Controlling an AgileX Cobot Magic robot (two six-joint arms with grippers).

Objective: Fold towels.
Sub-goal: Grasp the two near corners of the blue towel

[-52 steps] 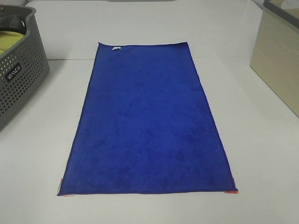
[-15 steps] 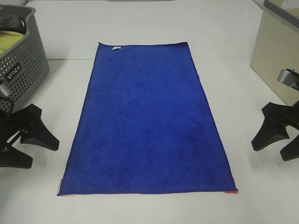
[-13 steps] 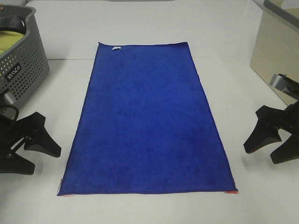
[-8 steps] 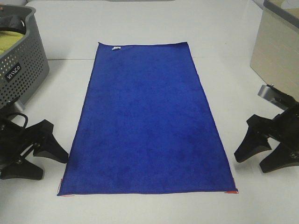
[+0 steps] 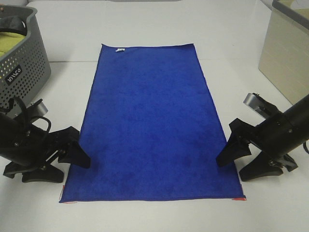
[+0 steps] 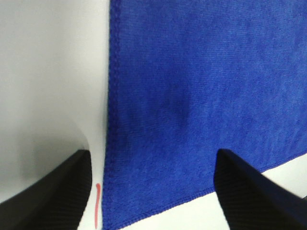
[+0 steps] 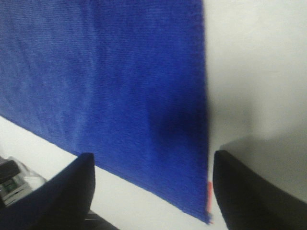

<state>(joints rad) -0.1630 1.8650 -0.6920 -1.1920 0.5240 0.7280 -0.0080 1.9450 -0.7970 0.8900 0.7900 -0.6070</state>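
Desk [image 5: 145, 24]: white; grey basket [image 5: 24, 72] at 10 o'clock, beige box [image 5: 285, 58] at 2 o'clock.
Towel [image 5: 152, 125]: blue, spread flat at full length in the centre, with its white tag [image 5: 119, 50] on the far short edge near 12 o'clock.
Progress: no fold shows; every fold looks left to do.
Left end effector [image 5: 72, 170]: at 8 o'clock, jaws spread wide and holding nothing, framing the towel's near left corner.
Right end effector [image 5: 231, 169]: at 4 o'clock, jaws spread and empty, framing the near right corner.
Edges: both long edges run straight; the near short edge at 6 o'clock lies flat, with a red mark [image 5: 237, 198] by its right corner.
Room: bare desk beyond 12 o'clock, so a lengthwise fold seems unobstructed; the basket and box narrow the far sides.
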